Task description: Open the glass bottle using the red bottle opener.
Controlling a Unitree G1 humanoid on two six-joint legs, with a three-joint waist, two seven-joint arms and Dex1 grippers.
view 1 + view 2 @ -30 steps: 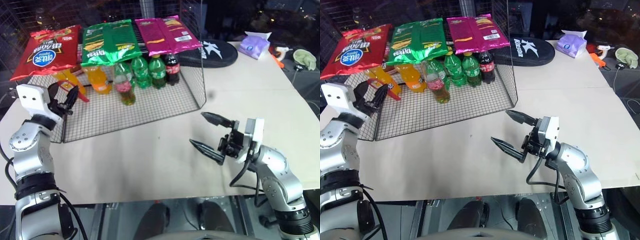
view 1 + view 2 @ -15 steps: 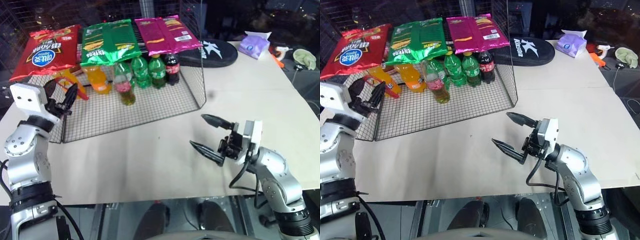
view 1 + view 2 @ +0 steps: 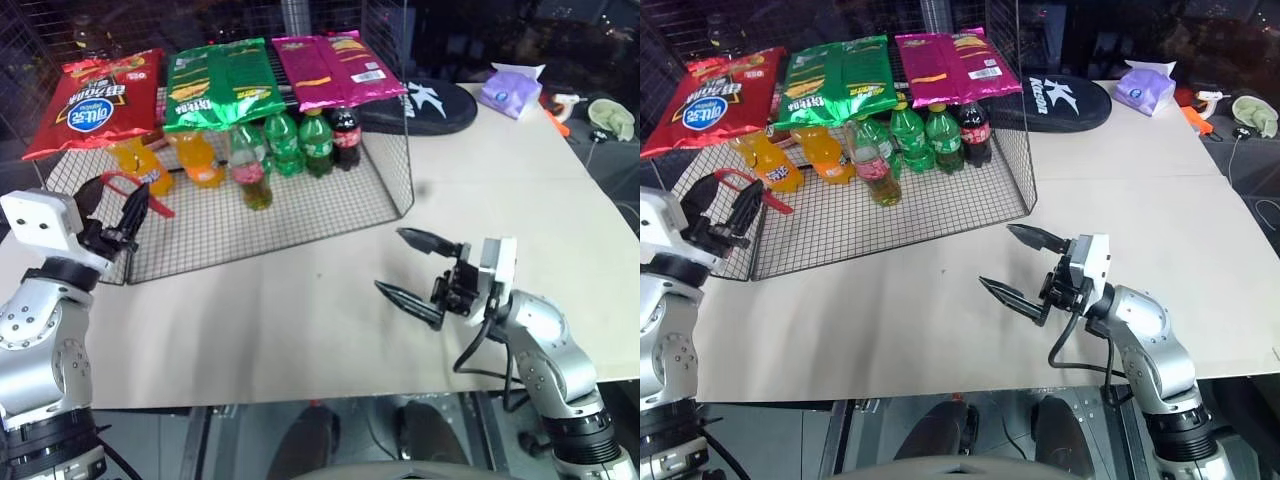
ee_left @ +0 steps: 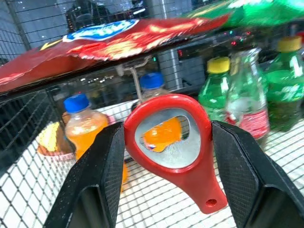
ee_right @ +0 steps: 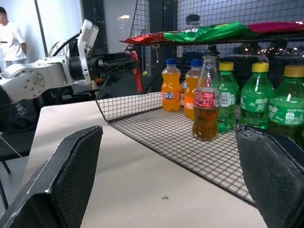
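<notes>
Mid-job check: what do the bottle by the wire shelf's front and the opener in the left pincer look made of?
The glass bottle: clear glass by its look, see-through neck with glints, amber drink inside, pink-red label probably paper or film. The red bottle opener: glossy red body, likely plastic or painted metal, with a duller grey rim inside the loop that looks like metal. The left pincer grips it at both sides.
</notes>
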